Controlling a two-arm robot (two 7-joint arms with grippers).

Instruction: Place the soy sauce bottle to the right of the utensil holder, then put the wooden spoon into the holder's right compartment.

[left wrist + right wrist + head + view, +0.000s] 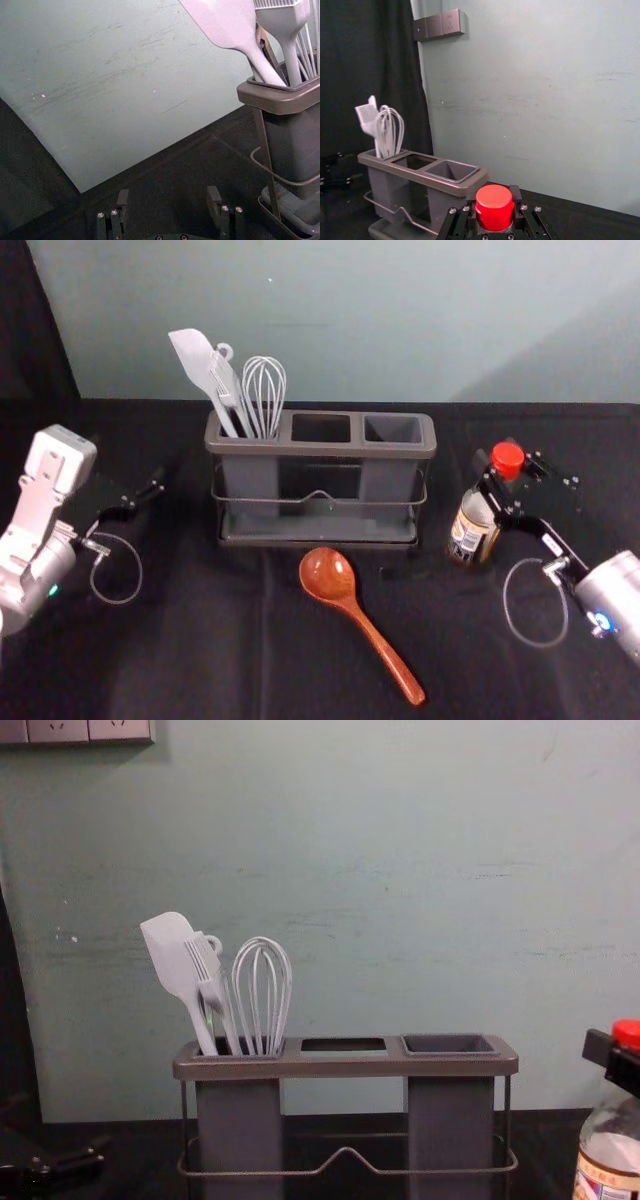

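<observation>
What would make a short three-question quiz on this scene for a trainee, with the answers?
1. Which tool is closed on the neck of the soy sauce bottle?
A) The left tool
B) The right tool

2. True or false: the wooden spoon lies outside the utensil holder.

3. Fill in the blank: of the three compartments, the whisk stands in the robot's ____ one.

Key: 1. B; 2. True; 3. left
</observation>
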